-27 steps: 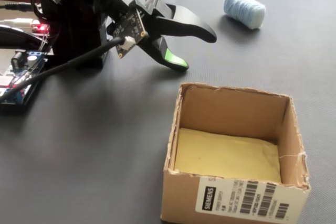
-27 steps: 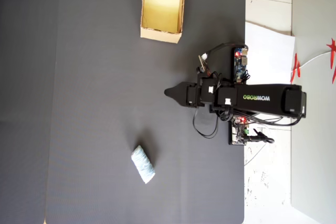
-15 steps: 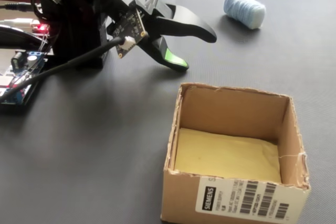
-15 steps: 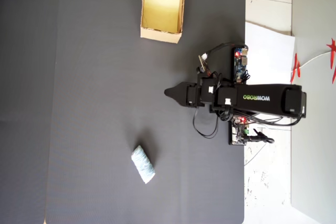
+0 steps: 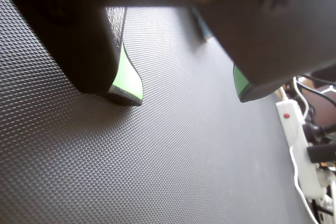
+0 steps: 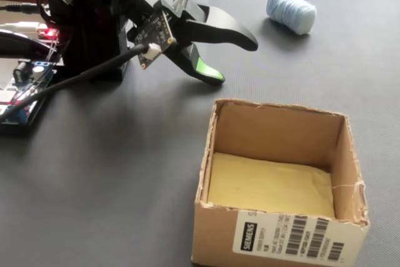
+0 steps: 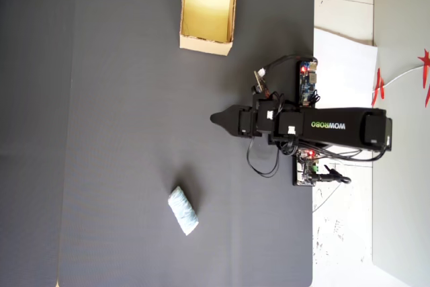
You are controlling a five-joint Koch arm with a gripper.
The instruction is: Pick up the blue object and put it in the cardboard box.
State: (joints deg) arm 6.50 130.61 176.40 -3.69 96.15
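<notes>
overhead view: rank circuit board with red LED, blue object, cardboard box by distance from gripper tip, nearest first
Measured from the gripper in the overhead view:
1. Circuit board with red LED: to the right and slightly up, beside the arm.
2. Blue object: below and a little left, lying on the dark mat.
3. Cardboard box: above, at the mat's top edge.
The first two are nearly tied; the box is about as far away.

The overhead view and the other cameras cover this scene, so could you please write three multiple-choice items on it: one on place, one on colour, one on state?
1. In the overhead view, the blue object lies:
A. inside the cardboard box
B. on the mat, far from the box
C. between the jaws

2. The gripper finger pads are:
A. green
B. red
C. white

3. The gripper is:
A. shut on the object
B. open and empty
C. out of view

Answers: B, the object sits low in the picture and the box at the top; A, the wrist view shows green pads; B, a gap shows between the jaws.
</notes>
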